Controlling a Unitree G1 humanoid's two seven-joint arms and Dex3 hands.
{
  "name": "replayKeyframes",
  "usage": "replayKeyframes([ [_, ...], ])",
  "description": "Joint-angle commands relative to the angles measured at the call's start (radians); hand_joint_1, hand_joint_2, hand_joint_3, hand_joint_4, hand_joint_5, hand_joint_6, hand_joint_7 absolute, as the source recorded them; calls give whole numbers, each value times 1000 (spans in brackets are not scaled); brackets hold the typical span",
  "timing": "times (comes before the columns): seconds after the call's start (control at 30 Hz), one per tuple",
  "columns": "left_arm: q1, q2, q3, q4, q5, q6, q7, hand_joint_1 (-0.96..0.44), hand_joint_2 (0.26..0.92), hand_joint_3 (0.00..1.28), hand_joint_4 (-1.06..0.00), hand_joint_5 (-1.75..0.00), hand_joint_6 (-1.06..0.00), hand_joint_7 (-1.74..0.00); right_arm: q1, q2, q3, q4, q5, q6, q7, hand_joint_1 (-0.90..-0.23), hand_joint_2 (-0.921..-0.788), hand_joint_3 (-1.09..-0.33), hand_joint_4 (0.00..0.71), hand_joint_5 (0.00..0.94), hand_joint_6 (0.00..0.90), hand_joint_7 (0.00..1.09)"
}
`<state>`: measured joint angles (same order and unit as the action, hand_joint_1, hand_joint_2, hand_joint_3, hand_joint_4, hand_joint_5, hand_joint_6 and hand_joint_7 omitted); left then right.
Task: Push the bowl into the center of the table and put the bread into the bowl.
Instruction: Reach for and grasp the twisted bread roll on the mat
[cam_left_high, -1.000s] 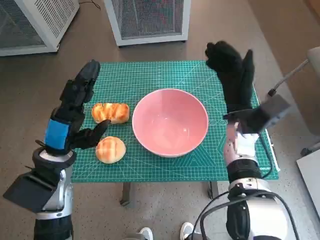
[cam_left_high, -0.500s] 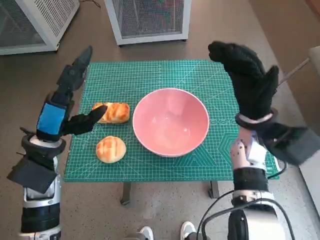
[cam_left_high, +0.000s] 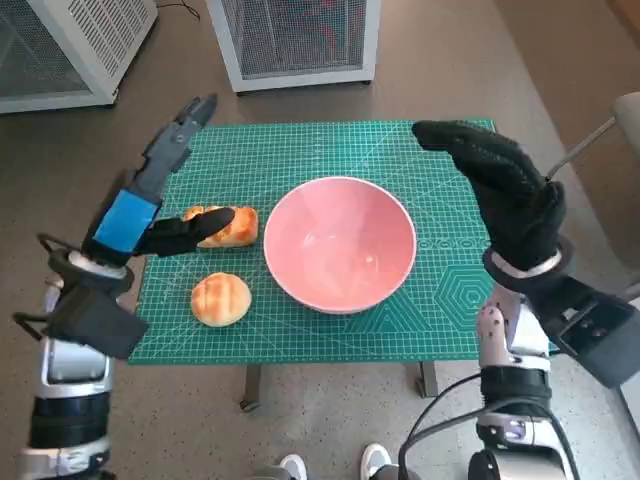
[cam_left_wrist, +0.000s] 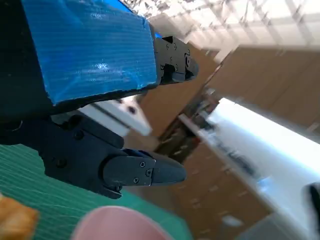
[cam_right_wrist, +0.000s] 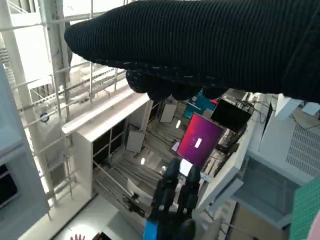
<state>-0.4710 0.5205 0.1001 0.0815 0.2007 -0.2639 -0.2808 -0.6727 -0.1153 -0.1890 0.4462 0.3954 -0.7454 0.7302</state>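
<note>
At centre of the head view: pink bowl (cam_left_high: 340, 243) on a green cutting mat (cam_left_high: 300, 150), roughly mid-table, holding nothing. Left of the bowl, just beside its rim: long golden bread roll (cam_left_high: 228, 225), partly covered by the thumb of the left hand (cam_left_high: 150, 195). Lower left of the bowl, a little apart: round bread bun (cam_left_high: 221, 298) lying on the mat. Left side of frame: left hand raised over the mat's left edge, blue tape on its back, fingers stretched toward the upper right and spread from the thumb, gripping nothing. Right side of frame: right hand (cam_left_high: 500, 190) in black knitted glove, lifted above the mat's right edge, fingers extended toward the upper left, holding nothing, not touching the bowl. Upper edge: two white mesh-fronted cabinets (cam_left_high: 295, 40) on a brown floor. Bottom centre: tips of white shoes (cam_left_high: 330, 465). Left wrist view: taped hand, thumb apart, pink bowl rim at lower edge. Right wrist view: dark glove band across the top.
</note>
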Motion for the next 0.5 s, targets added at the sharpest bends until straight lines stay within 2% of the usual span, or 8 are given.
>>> replayKeyframes([
  [0.03,-53,81,-72,-70,75,261,-138,-508,845,56,-110,-1,-133,-160,38,-11,13,-27,-3,18,-16,-537,-921,-524,310,1,10,664],
  [0.07,-66,93,-90,-80,93,314,-168,-448,810,38,-103,-1,-130,-155,40,-13,13,-28,-4,17,-17,-537,-921,-523,306,0,6,664],
  [0.13,-88,106,-118,-86,125,385,-204,-395,781,22,-97,-1,-130,-148,41,-15,13,-28,-7,15,-18,-537,-921,-523,303,0,3,665],
  [0.23,-122,112,-160,-74,178,470,-231,-240,747,9,-83,-1,-140,-137,38,-18,13,-21,-10,8,-19,-536,-921,-523,299,0,0,660],
  [0.37,-167,105,-222,-48,259,587,-248,-61,734,4,-80,-3,-177,-96,38,-23,13,-19,-13,6,-24,-536,-921,-526,297,0,-1,651],
  [0.5,-204,92,-270,0,308,643,-245,42,738,6,-98,-9,-201,-81,44,-28,18,-31,-20,7,-36,-535,-921,-527,297,0,-1,645],
])
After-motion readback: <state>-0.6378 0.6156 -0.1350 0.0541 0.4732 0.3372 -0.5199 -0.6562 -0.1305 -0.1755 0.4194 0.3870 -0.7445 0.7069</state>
